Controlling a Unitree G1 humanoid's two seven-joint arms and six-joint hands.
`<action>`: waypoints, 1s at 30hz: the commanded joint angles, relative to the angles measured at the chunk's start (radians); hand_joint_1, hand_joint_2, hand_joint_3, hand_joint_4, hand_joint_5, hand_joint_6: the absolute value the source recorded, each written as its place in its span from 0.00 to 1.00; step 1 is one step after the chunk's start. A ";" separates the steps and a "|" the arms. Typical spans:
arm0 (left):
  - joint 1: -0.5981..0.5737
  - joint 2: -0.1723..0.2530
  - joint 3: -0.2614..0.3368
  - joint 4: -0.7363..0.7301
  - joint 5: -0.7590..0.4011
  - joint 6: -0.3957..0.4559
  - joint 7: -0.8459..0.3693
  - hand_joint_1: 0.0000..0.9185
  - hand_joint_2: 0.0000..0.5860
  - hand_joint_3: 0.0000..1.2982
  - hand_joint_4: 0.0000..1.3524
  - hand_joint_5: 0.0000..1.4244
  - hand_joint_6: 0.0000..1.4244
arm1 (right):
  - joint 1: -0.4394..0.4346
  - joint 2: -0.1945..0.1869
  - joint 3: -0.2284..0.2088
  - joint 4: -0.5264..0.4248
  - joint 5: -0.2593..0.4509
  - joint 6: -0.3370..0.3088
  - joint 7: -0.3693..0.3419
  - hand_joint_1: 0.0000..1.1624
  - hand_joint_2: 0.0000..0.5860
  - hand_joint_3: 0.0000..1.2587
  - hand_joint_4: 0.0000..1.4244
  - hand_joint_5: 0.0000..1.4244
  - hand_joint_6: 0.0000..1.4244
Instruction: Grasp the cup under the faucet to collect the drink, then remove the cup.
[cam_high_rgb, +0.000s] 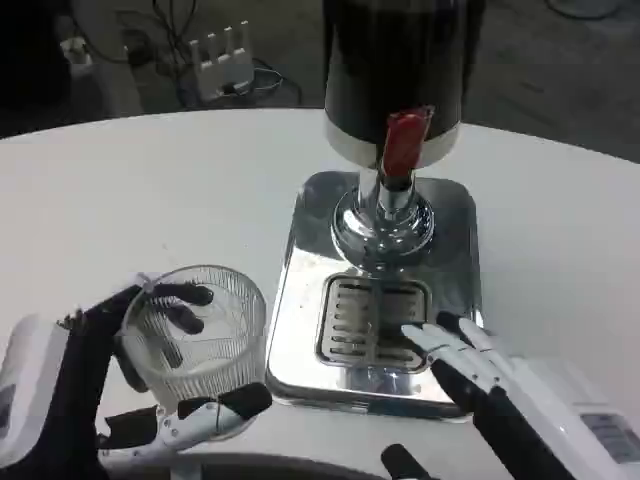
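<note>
Head view: left hand (110, 380) grips upright cup (195, 335), mouth up; right hand (470, 365) seemingly open.

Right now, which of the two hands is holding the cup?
The left hand grips the clear ribbed cup left of the dispenser tray; the right hand rests open at the drip grate.

Surface (150, 190): white, with a curved far edge; dark floor and cables beyond that edge. Drink dispenser (395, 90): seated on the surface toward the far edge, right of centre; chrome base plate (300, 300) lying flat on the surface and reaching toward the near edge, slotted drip grille (350, 320) set into its near half. Clear ribbed cup (195, 335): near the near edge, just beside the left edge of the base plate; contact with the surface cannot be told.
</note>
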 joint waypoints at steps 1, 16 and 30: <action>-0.002 0.001 0.007 0.014 -0.004 -0.029 0.017 0.85 0.00 0.68 0.64 0.64 0.74 | -0.017 0.005 0.006 0.004 -0.017 0.016 0.013 0.48 0.76 0.11 0.06 0.00 0.00; -0.047 0.004 0.024 0.078 -0.020 -0.048 0.026 0.85 0.00 0.68 0.64 0.64 0.74 | -0.041 0.016 0.026 0.014 -0.034 0.044 0.020 0.48 0.76 0.11 0.07 0.00 0.00; -0.074 -0.006 0.009 0.074 0.007 -0.030 0.025 0.84 0.00 0.68 0.64 0.64 0.74 | -0.037 0.014 0.004 0.017 -0.015 0.038 0.012 0.48 0.76 0.11 0.07 0.00 0.00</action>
